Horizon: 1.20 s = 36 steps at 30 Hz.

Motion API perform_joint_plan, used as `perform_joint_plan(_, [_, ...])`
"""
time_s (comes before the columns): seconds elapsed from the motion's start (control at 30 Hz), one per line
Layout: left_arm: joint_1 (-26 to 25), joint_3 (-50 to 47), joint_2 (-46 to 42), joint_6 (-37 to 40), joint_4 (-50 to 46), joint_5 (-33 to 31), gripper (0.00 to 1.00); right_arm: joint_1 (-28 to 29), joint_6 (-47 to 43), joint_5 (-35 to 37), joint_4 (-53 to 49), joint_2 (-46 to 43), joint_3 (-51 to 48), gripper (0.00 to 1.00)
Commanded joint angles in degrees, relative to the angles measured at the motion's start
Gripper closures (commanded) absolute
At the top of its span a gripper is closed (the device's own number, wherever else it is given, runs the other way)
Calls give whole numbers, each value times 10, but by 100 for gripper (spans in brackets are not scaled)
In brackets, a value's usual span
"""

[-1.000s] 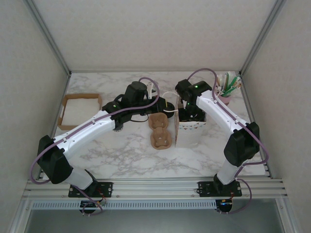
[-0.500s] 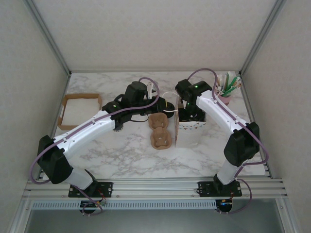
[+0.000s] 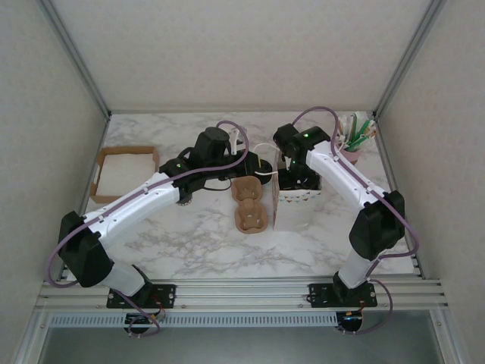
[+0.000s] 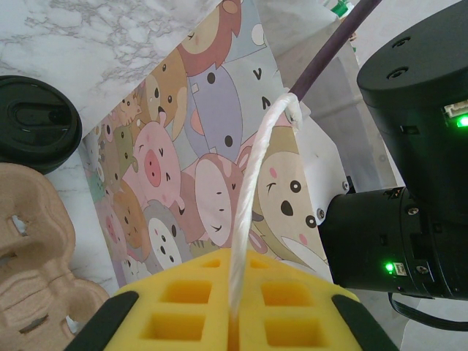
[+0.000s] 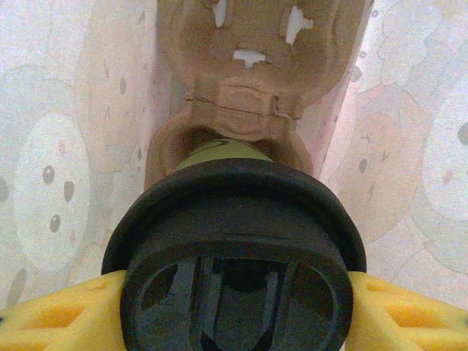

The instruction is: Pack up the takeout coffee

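No movement noted since a second ago. Bag cord [image 4: 253, 186] kept clenched by left gripper [image 4: 234, 318]; takeout coffee [image 5: 235, 219] grasped by right gripper [image 5: 234, 303] inside bag [image 4: 191, 139], at carrier pocket [image 5: 245, 110] (seating judged unfinished, probably).

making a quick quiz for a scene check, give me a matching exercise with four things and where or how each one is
Things
1. left pincer
2. right pincer
3. pink holder
4. cardboard tray

Places or states
A. far right of the table
B. left side of the table
C. shut on the white string handle of the bag
D. closed on the black-lidded takeout coffee, inside the bag

Pairs: 1-C, 2-D, 3-A, 4-B
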Motion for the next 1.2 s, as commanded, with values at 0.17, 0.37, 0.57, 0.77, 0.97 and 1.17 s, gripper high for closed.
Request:
perform_joint_plan(0.17, [3, 11, -4, 7, -7, -10, 91, 3, 4, -9, -3, 1, -9, 35])
perform_joint_plan(0.37, [3, 11, -3, 7, -6, -9, 91, 3, 4, -9, -1, 2, -11, 35])
perform_joint_plan(0.57, [3, 12, -3, 7, -7, -10, 91, 3, 3, -12, 0, 5, -12, 35])
perform_joint_plan(0.77, [3, 12, -3, 6, -7, -10, 91, 2, 3, -15, 8, 7, -23, 35])
perform_joint_plan(0.97, [3, 11, -4, 5, -6, -10, 91, -1, 3, -21, 27, 13, -50, 35])
perform_joint_plan(1.17, [3, 11, -5, 5, -6, -11, 91, -3, 4, -22, 24, 10, -43, 35])
